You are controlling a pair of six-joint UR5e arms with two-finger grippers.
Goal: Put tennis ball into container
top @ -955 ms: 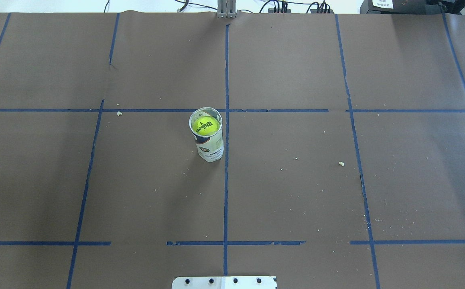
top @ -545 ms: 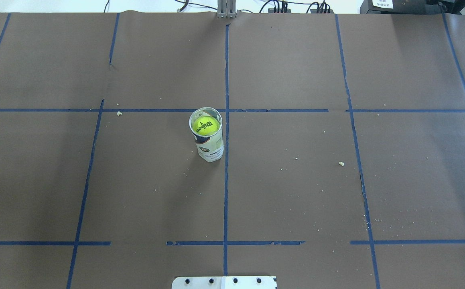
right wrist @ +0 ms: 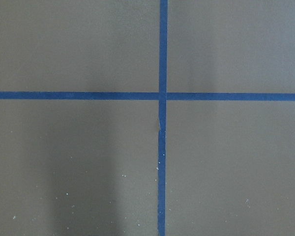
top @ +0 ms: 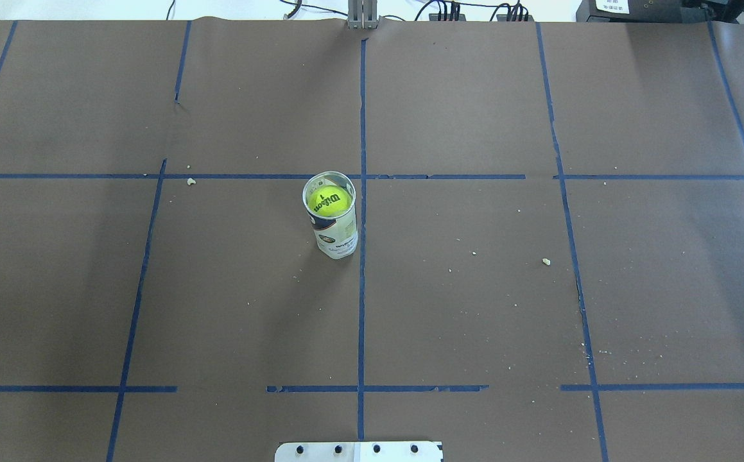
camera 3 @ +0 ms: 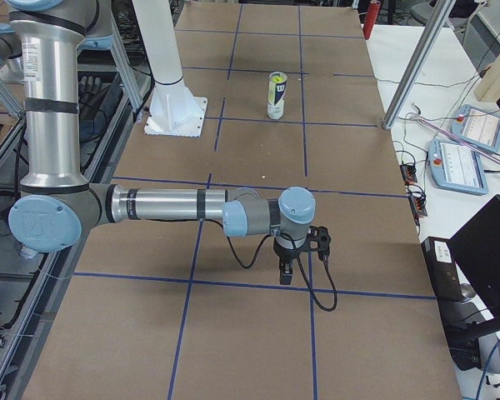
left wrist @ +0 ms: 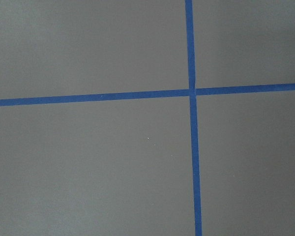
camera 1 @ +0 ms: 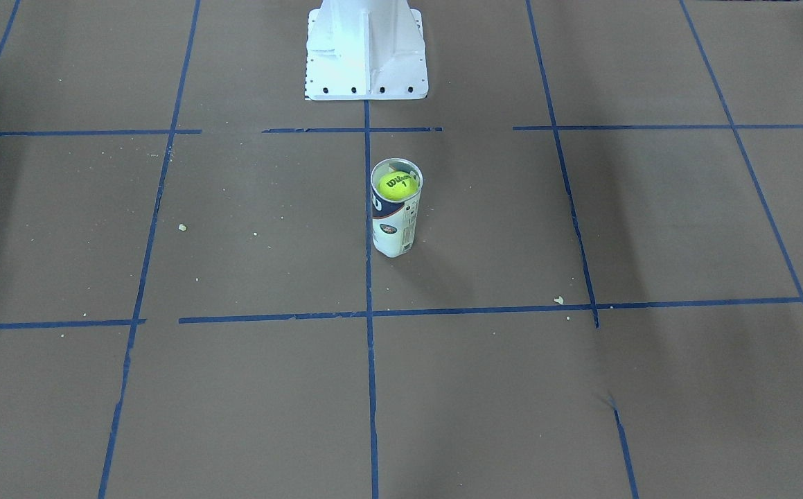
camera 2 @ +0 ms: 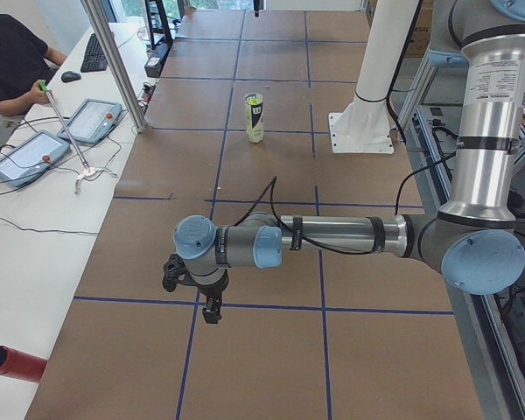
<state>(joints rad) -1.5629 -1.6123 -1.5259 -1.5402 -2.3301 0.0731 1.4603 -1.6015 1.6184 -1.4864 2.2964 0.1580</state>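
Observation:
The tennis ball [top: 328,200] sits inside the container [top: 338,239], its Wilson lettering showing through the open top; the tube stands upright just left of the table's centre line. From across the table the tennis ball [camera 1: 397,186] fills the mouth of the container [camera 1: 394,232]. My left gripper [camera 2: 212,306] hangs over the table's left end, far from the tube, and shows only in the side view; whether it is open or shut I cannot tell. My right gripper [camera 3: 287,273] hovers over the right end, likewise unreadable.
The white pedestal base [camera 1: 365,48] stands behind the tube on the robot's side. Blue tape lines [top: 361,289] cross the brown paper. An operator [camera 2: 13,66], control tablets [camera 2: 87,118] and a red cylinder [camera 2: 13,363] are on the side bench.

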